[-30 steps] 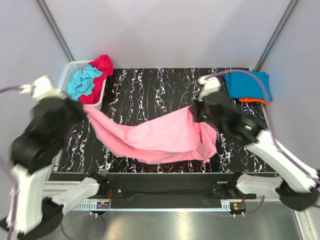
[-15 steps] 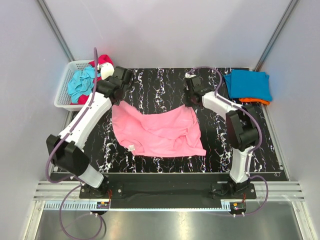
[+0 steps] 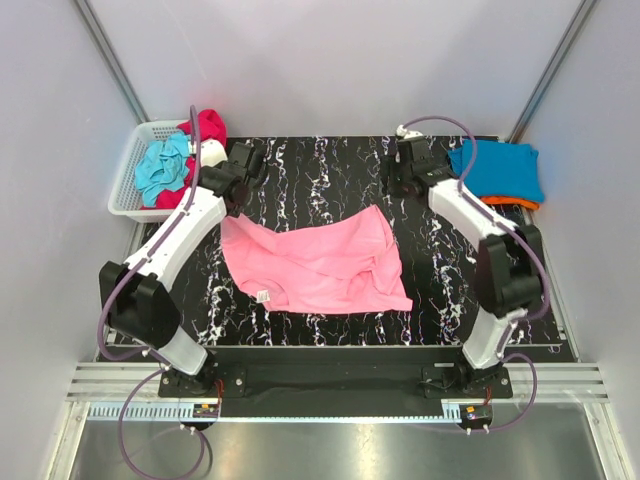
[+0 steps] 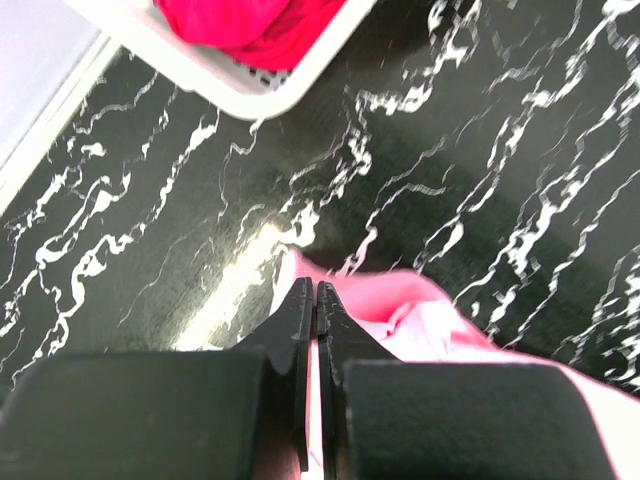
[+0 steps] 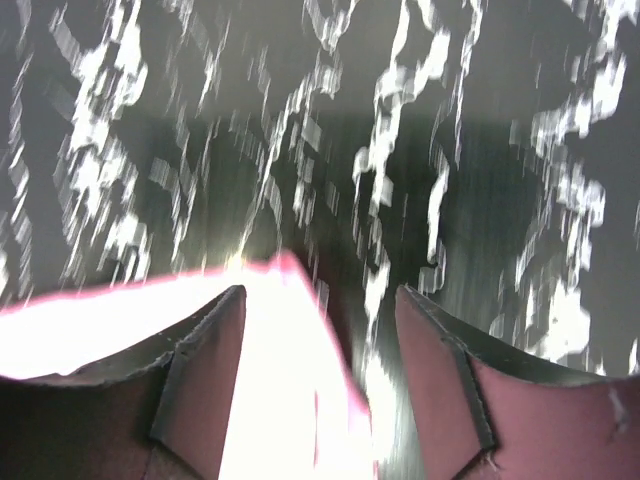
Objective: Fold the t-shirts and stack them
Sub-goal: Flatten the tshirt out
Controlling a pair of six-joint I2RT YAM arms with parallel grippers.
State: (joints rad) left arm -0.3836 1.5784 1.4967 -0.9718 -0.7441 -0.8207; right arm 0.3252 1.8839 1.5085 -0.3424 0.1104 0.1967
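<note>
A light pink t-shirt (image 3: 315, 262) lies spread and rumpled on the black marbled table. My left gripper (image 3: 229, 207) is at its far left corner, shut on a pinch of pink cloth (image 4: 420, 312) that shows between the fingers (image 4: 300, 320). My right gripper (image 3: 397, 188) hovers open just beyond the shirt's far right corner, and the pink corner (image 5: 285, 350) lies loose below and between its spread fingertips (image 5: 215, 340). A folded blue t-shirt (image 3: 497, 168) sits on an orange one (image 3: 506, 203) at the far right.
A white slatted basket (image 3: 127, 172) at the far left holds a teal shirt (image 3: 166, 166) and a magenta one (image 3: 206, 127). The basket's rim (image 4: 240, 95) lies just beyond my left gripper. Grey walls enclose the table.
My right gripper has opened, let go of the shirt's far right corner and drawn back toward the far right. The pink shirt has settled flatter. The left gripper has kept its hold.
</note>
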